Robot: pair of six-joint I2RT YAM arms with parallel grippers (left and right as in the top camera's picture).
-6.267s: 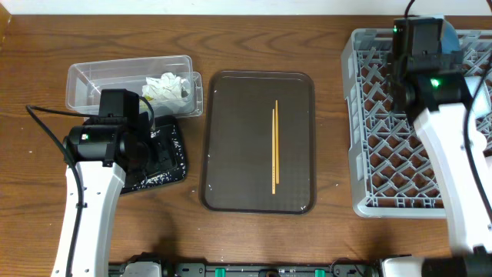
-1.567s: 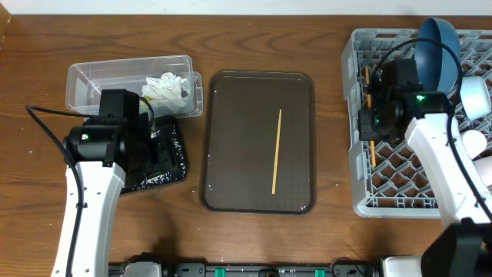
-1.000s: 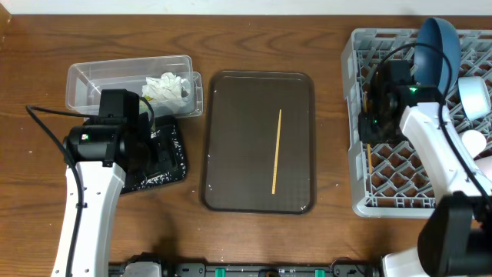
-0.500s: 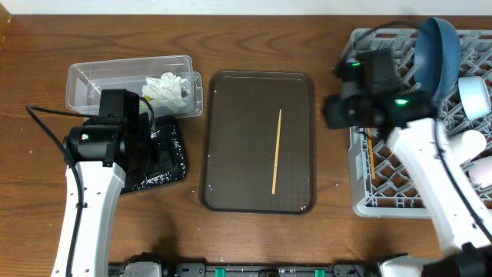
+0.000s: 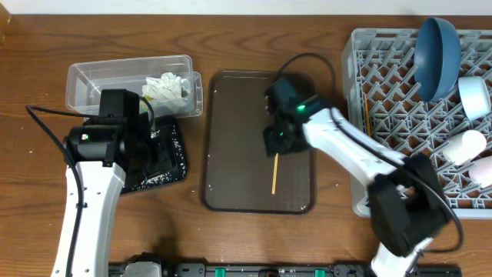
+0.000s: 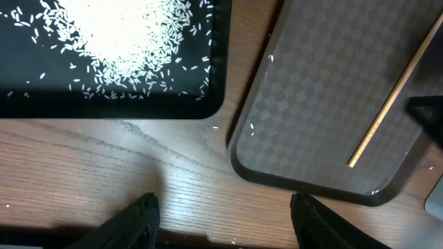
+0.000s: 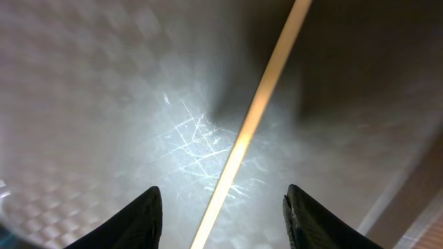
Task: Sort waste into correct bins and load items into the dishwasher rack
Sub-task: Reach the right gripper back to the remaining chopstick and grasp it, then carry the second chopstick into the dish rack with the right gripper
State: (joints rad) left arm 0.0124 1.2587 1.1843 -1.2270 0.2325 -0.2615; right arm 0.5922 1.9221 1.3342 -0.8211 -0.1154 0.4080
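One thin yellowish chopstick (image 5: 274,175) lies on the brown serving tray (image 5: 238,154). My right gripper (image 5: 278,140) is open and empty just above it. In the right wrist view the chopstick (image 7: 256,117) runs between the open jaws (image 7: 221,200). A second chopstick (image 5: 367,117) lies in the grey dishwasher rack (image 5: 384,85), with the dark-blue bowl (image 5: 437,46) and pale cups (image 5: 465,146). My left gripper (image 5: 150,154) is open and empty over the black tray (image 5: 175,146), which holds rice (image 6: 124,34). White napkins (image 5: 165,88) sit in the clear tub (image 5: 92,81).
The left wrist view shows bare wood between the open jaws (image 6: 225,207), the brown tray's corner (image 6: 311,90) and the chopstick (image 6: 387,111). A few rice grains lie on the wood. The rack fills the right side of the table.
My right arm has left the rack and swung left to the brown tray, over the remaining chopstick. One chopstick now lies in the rack. The left arm has not moved.
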